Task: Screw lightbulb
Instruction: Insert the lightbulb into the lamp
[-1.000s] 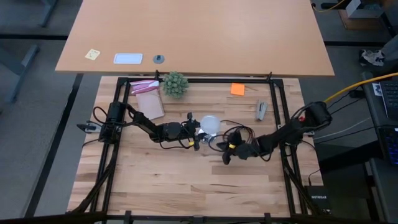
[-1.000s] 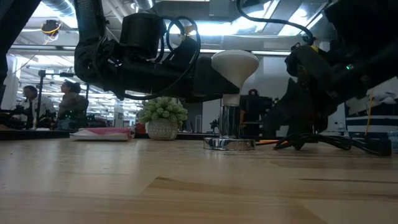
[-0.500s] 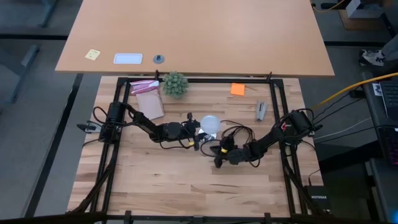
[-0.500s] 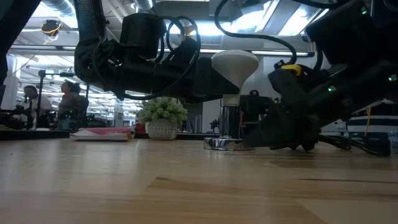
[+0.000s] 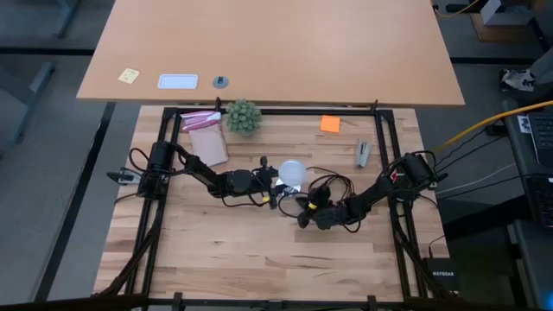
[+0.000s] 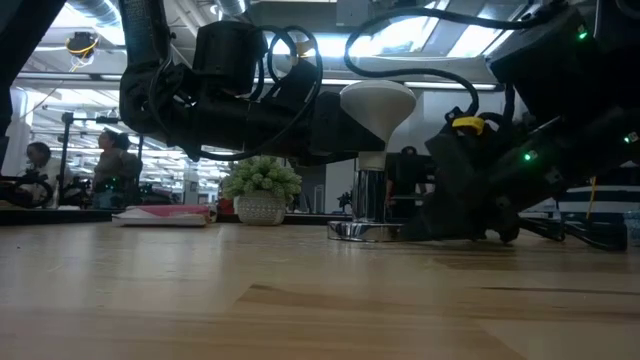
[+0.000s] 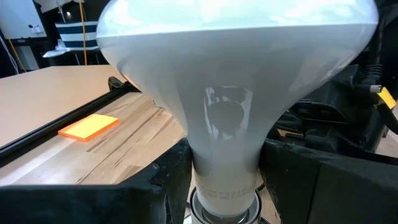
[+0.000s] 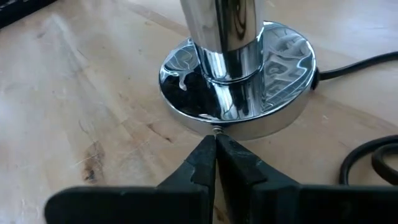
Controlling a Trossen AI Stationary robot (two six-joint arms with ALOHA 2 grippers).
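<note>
At frame centre, left gripper (image 7: 224,180) pinches the lightbulb (image 7: 236,81); right gripper (image 8: 215,158), jaws pressed together, may let the base (image 8: 249,81) slide.

An open-plan robotics lab is shown: a framed wooden tabletop (image 5: 216,250) is flanked by trailing cables (image 5: 497,121), exposed ceiling ducts (image 6: 95,12) are seen overhead, and seated people (image 6: 110,165) are glimpsed at benches around nine o'clock.

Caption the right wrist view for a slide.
Right gripper, shut, tips at the rim of the chrome lamp base on the wooden table.
</note>
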